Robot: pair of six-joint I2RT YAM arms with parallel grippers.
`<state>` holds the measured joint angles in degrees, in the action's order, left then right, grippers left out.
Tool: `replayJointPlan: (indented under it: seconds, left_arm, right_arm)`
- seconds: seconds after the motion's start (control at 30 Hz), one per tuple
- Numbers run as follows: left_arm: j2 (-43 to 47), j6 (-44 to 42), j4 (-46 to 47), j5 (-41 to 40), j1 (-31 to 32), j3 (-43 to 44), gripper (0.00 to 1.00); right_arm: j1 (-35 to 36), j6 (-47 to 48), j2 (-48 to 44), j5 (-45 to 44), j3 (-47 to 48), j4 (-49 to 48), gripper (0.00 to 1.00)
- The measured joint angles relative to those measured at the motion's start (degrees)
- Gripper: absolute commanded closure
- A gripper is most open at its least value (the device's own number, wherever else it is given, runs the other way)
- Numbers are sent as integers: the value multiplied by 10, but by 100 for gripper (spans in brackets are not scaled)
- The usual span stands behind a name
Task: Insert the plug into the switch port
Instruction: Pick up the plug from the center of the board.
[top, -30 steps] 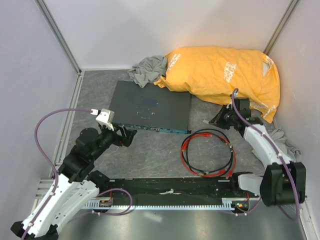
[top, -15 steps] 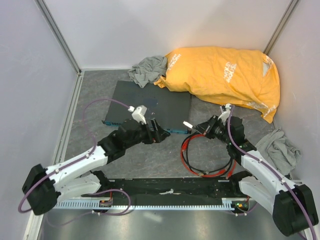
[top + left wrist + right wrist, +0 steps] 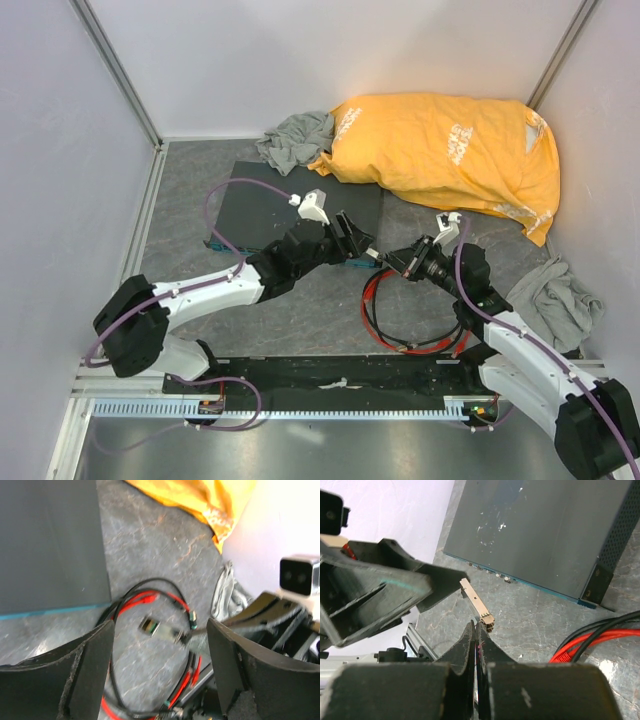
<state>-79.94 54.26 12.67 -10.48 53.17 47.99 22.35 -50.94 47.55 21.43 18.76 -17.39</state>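
From above we see the left gripper [image 3: 356, 238] and the right gripper [image 3: 393, 260] meeting just off the near right corner of the dark grey switch [image 3: 290, 205]. The plug [image 3: 372, 254] is at the right one's tips, in the air between the two. A red and black cable [image 3: 415, 310] lies coiled on the table below. The yellow bag [image 3: 450, 150] behind carries white printing too small for us to read, and a grey cloth [image 3: 300, 135] lies beside it. In the left wrist view our left fingers [image 3: 92, 665] stand wide apart and touch nothing. The plug sits in the gap between them, clear of both. In the right wrist view the right jaws are pressed together on the plug's rear end. The plug juts forward towards the left gripper, well short of the switch ports [image 3: 492, 572] along the blue-green front edge. The switch lid shows only pale scuffs.
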Motion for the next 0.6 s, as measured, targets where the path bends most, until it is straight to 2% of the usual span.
replayJointPlan:
  seconds: [0.2,0.37,0.43,0.5,0.53,0.6]
  left_arm:
    - [-37,12,12,-4,1,23,30]
    - [-59,27,10,3,5,23,49]
    - [-64,31,10,6,6,23,64]
    - [-66,36,11,8,6,24,74]
    - [-67,37,12,7,6,25,84]
    - [-67,42,18,7,5,29,96]
  right_arm:
    - [5,13,-11,0,-1,-2,100]
    - [8,27,-13,-1,-1,-1,100]
    - [11,31,-14,-1,-1,-1,99]
    - [11,35,-14,-1,-3,-1,98]
    - [12,39,-14,-1,-4,4,97]
    - [12,45,-12,0,-6,16,91]
